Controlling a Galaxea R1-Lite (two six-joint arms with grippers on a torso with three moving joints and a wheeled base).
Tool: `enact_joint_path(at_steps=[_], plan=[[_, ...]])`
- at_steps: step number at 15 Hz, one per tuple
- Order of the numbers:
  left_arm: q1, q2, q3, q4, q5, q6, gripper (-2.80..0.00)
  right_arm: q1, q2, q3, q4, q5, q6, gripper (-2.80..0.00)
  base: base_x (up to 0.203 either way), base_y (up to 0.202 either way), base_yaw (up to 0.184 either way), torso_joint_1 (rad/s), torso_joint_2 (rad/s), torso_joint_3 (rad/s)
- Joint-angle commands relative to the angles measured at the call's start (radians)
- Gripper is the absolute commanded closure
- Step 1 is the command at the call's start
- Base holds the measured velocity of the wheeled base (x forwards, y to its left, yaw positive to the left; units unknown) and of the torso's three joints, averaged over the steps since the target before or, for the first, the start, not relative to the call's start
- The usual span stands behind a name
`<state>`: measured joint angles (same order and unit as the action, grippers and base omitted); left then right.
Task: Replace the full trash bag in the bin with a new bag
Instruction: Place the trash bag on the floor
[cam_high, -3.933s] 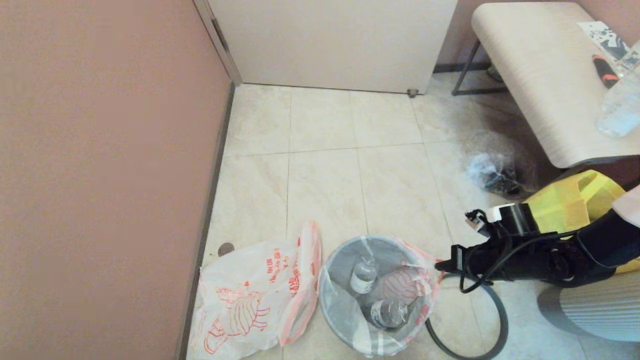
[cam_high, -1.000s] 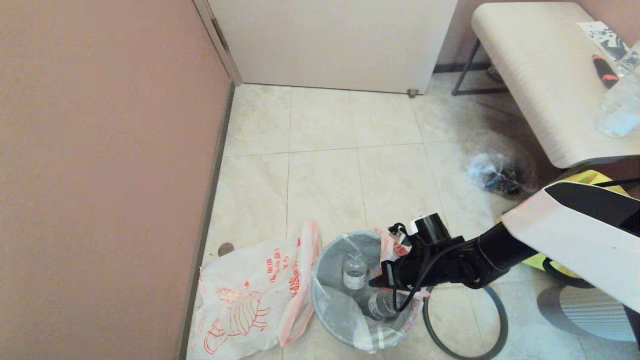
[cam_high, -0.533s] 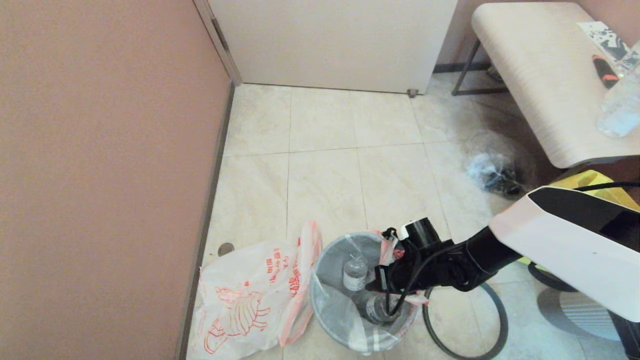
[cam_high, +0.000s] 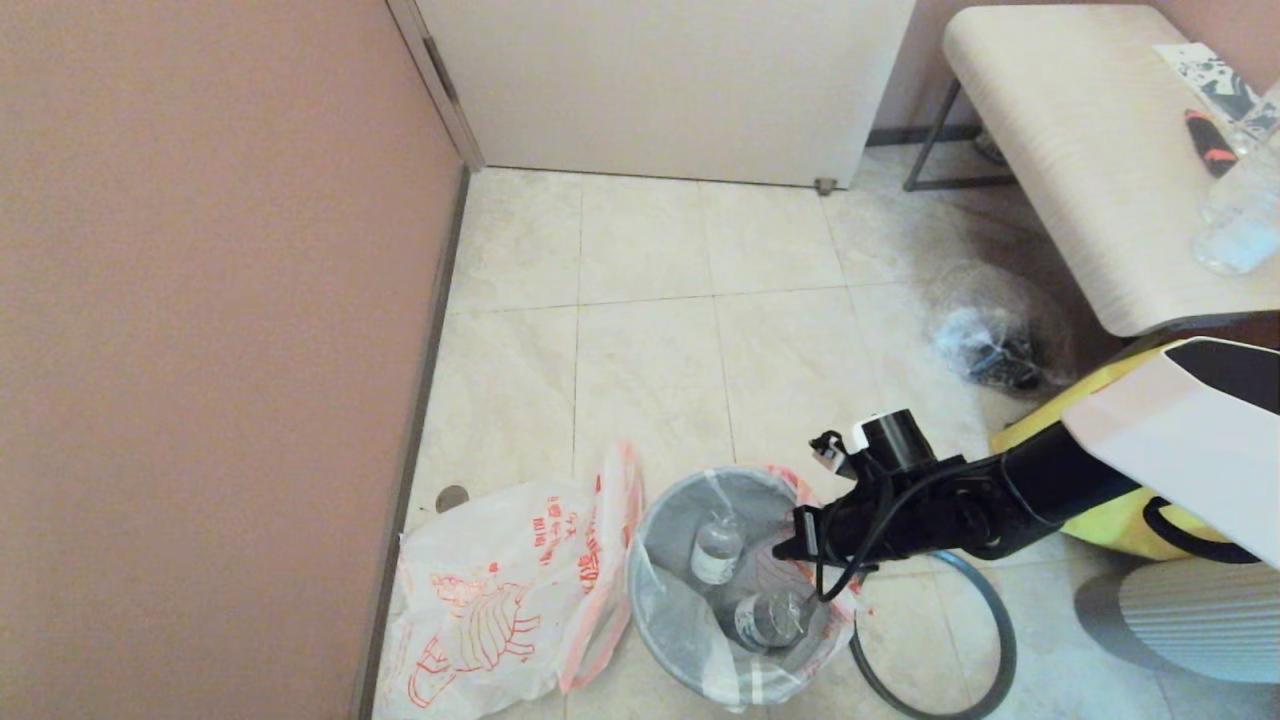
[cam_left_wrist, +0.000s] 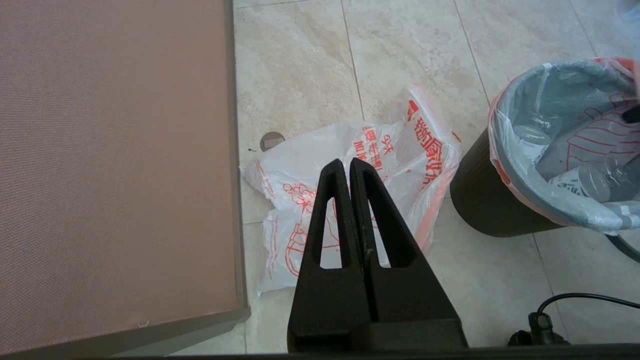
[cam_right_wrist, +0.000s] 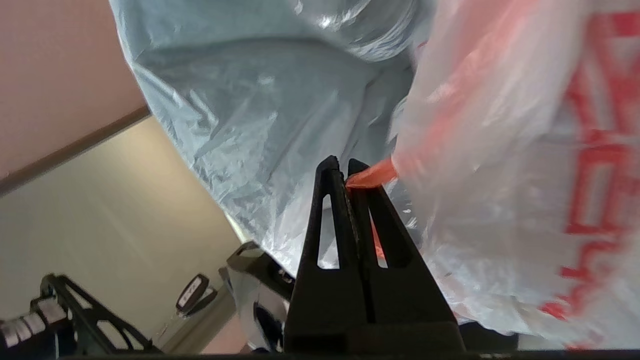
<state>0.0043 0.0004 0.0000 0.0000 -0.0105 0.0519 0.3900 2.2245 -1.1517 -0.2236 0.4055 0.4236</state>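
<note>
The right gripper (cam_right_wrist: 346, 175) is being kept pinched tight on the orange edge of the full trash bag (cam_high: 790, 585), which is sitting just below it inside the bin (cam_left_wrist: 482, 200). Past the bin, the new bag (cam_high: 500, 590) is being left flat. The left gripper (cam_left_wrist: 348, 167) is being held closed and empty above it

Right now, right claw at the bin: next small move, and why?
Probably lift straight up. The right claw is shut on the full trash bag by its orange edge, yet the bag sits in the bin, bottles inside. Left claw is parked above the new bag.
</note>
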Motion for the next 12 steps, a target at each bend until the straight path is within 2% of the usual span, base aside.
enact_joint_path(at_steps=[1,8,12], plan=[[0.0,-0.001,0.0,0.0,0.0,0.0,0.0,-0.01,-0.006,0.01,-0.003,-0.001,0.002,0.0,0.0,0.0,0.0,0.0,0.0,0.0],[0.0,-0.002,0.0,0.0,0.0,0.0,0.0,0.012,0.035,-0.017,-0.01,0.005,0.003,0.0,0.0,0.0,0.0,0.0,0.0,0.0],[0.0,-0.002,0.0,0.0,0.0,0.0,0.0,0.076,0.037,-0.019,-0.007,0.004,0.006,0.0,0.0,0.0,0.0,0.0,0.0,0.0]])
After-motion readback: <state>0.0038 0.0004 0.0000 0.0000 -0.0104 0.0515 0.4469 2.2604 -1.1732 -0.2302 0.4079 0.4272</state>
